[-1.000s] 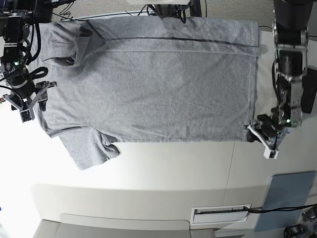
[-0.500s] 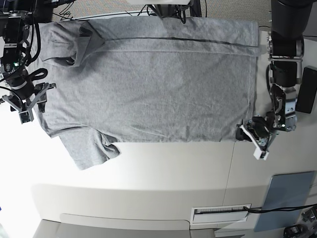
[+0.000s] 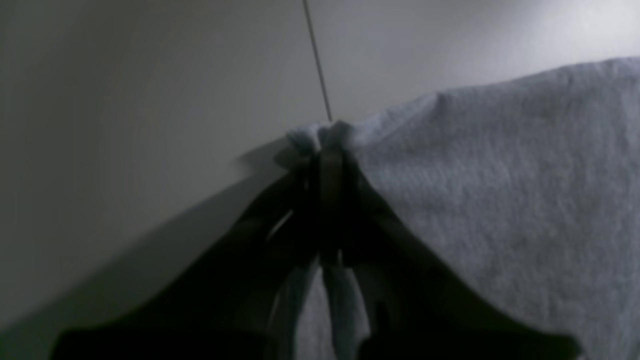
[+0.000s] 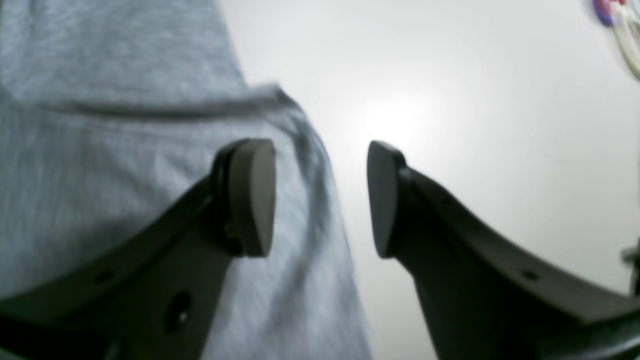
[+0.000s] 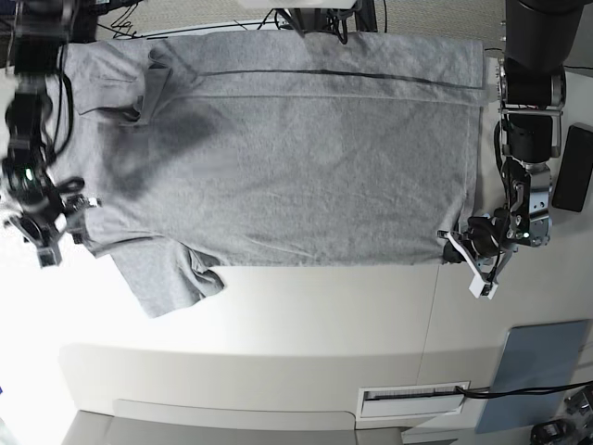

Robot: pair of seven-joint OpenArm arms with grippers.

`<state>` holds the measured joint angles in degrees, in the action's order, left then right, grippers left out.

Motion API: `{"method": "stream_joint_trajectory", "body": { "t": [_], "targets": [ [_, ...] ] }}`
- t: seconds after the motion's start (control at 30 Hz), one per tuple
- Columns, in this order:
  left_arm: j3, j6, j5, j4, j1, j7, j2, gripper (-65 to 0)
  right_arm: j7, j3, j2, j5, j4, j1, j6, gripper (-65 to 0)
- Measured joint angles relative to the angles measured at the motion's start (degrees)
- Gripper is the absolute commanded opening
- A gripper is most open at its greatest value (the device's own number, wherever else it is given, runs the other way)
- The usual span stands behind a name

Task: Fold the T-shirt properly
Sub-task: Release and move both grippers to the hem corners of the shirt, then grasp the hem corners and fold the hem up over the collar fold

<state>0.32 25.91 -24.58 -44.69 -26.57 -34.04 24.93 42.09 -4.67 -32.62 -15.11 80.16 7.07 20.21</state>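
Presently the T-shirt (image 5: 296,148) lies spread flat across the table (image 5: 324,324), plain side up, neck end toward the base view's left and hem toward its right, with one sleeve (image 5: 171,278) sticking out near the table's front part. The left gripper (image 3: 325,145) sits at the hem corner nearest the front, and the left wrist view shows its jaws drawn together on a small bunch of grey cloth, so that corner is pinched; this placement suits lifting the hem to carry it over in a fold, in my judgement. The right gripper (image 4: 320,200) stands at the shoulder edge on the opposite end, jaws wide apart, one pad over the fabric and the other over bare table, straddling the cloth edge without gripping it. That stance reads as preparation to close on the edge, giving a matched hold at both ends. Folding proper appears barely started: only the far side, with its sleeve, is so far turned over onto the shirt. As to writing, no lettering shows on the upward face of the shirt; a white label strip (image 5: 412,396) on the front panel carries marks too small to read.
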Motion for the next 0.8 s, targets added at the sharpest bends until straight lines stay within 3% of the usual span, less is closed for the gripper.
{"method": "stream_joint_trajectory", "body": {
  "t": [0.3, 0.63, 0.8],
  "targets": [
    [-0.07, 0.07, -0.26, -0.31, 1.22, 1.38, 0.17, -65.0, 1.97, 15.19, 0.22, -0.02, -21.75, 20.85, -0.57, -35.8],
    [-0.13, 0.09, -0.35, -0.42, 1.62, 1.73, 0.17, -65.0, -1.75, 16.98, 8.04, 0.17, -40.7, 30.47, 1.27, -35.8],
    [-0.13, 0.09, 0.31, -0.42, 1.6, 1.77, 0.15, -65.0, -6.36, 16.83, 10.14, 6.51, -46.05, 31.65, -0.55, -35.8]
  ]
}}
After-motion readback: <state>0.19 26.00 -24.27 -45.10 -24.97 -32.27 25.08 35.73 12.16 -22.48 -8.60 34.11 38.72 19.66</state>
